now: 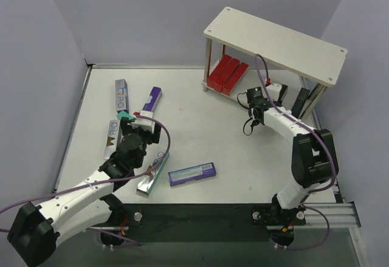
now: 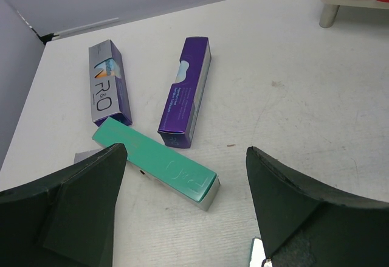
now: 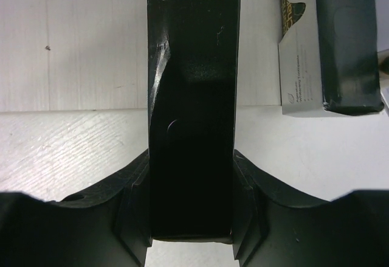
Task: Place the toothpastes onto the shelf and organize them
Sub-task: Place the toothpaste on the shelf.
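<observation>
Right wrist view: I note my right hand (image 3: 191, 182) clamped on a black carton (image 3: 193, 97) by the shelf (image 1: 276, 45) at one o'clock; left hand (image 2: 185, 151) gapes wide above a teal carton (image 2: 155, 157) at nine o'clock.

A flat white table (image 1: 200, 121) carries a two-tier beige-boarded rack (image 1: 276, 43) at far right; slim red cartons (image 1: 226, 74) lie on its lower board. A purple carton (image 1: 152, 101), a teal carton (image 2: 159, 163) and silver-faced cartons (image 1: 121, 95) lie scattered left.
</observation>
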Robot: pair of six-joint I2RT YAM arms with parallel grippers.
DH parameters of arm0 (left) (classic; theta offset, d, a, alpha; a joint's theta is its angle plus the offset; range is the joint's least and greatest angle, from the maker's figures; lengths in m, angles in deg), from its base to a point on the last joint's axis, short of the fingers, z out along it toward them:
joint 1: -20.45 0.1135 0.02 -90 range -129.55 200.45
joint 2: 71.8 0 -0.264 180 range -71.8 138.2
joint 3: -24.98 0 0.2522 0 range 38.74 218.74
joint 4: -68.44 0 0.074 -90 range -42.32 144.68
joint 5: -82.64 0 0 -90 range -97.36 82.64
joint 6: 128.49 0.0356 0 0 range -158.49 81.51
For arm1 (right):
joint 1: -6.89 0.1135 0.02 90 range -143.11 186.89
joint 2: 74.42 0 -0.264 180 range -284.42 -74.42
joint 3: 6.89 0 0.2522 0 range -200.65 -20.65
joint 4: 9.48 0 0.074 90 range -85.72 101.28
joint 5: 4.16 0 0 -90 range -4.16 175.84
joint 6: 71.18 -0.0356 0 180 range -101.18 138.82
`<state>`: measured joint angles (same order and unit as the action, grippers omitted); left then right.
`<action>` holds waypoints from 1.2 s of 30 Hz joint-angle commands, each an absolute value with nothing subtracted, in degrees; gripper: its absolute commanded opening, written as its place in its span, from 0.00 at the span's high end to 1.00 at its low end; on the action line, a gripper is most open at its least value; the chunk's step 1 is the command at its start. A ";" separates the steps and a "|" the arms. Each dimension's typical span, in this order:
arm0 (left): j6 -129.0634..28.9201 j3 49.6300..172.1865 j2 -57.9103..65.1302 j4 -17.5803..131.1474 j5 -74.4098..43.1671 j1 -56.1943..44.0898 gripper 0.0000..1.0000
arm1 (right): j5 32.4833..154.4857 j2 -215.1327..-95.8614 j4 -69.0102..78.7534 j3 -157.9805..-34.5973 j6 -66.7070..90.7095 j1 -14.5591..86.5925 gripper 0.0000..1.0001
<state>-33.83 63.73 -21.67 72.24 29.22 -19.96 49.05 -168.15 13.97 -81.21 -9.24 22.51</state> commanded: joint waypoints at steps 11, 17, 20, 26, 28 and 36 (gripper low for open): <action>-35.15 65.63 -22.40 73.40 28.94 -19.89 0.09 | 44.27 -173.03 11.39 -87.63 -8.34 17.88 0.39; -35.15 65.72 -22.23 73.31 28.76 -19.89 0.09 | 44.36 -170.67 13.15 -87.98 -6.33 18.75 0.25; -35.15 65.63 -22.14 73.31 28.68 -19.89 0.09 | 43.22 -168.12 13.15 -87.54 -2.38 21.12 0.24; -35.07 65.90 -22.31 73.22 28.50 -19.89 0.09 | 41.98 -163.63 13.59 -86.14 14.81 27.36 0.21; -35.06 65.98 -22.49 73.14 28.50 -19.89 0.09 | 43.21 -162.66 14.12 -85.35 18.36 28.24 0.22; -34.98 66.16 -23.10 72.87 28.06 -19.89 0.09 | 49.19 -163.10 21.68 -85.17 45.23 29.39 0.21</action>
<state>-34.81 63.73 -21.93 72.02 28.89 -19.96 48.81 -162.97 16.53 -85.08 28.01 29.04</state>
